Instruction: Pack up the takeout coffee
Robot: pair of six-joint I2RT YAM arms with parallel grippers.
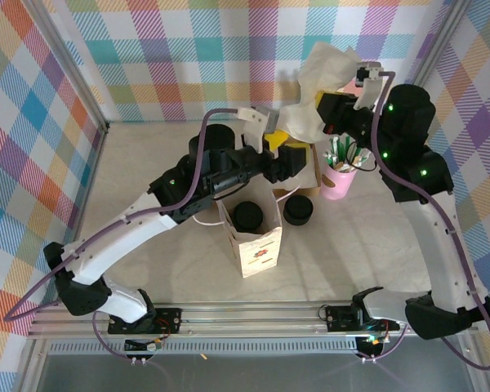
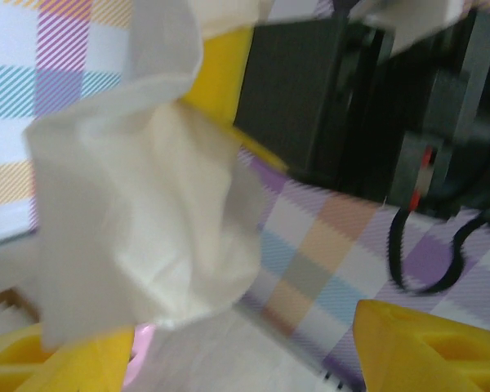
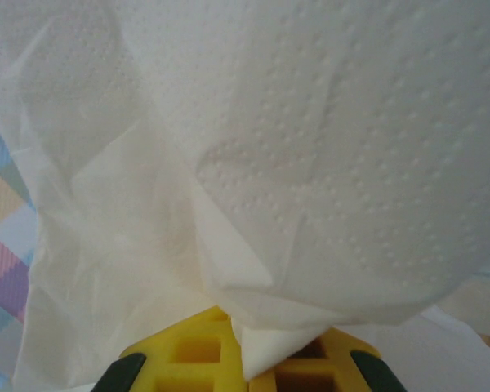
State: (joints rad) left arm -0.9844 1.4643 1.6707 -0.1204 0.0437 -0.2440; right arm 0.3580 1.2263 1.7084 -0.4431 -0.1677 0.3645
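Plaid-walled table (image 1: 147,155), right jaws pinching napkin (image 1: 322,69), left jaws spread near it

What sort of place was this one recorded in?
Probably a staged robot test cell dressed as a takeout counter: bright plaid panel walls, a metal mounting rail along the near edge, and a paper bag, a pink cup of sticks and a napkin.

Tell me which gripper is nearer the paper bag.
Left. The left gripper hovers open just behind the paper bag; the right gripper is farther back and right, pinching a napkin.
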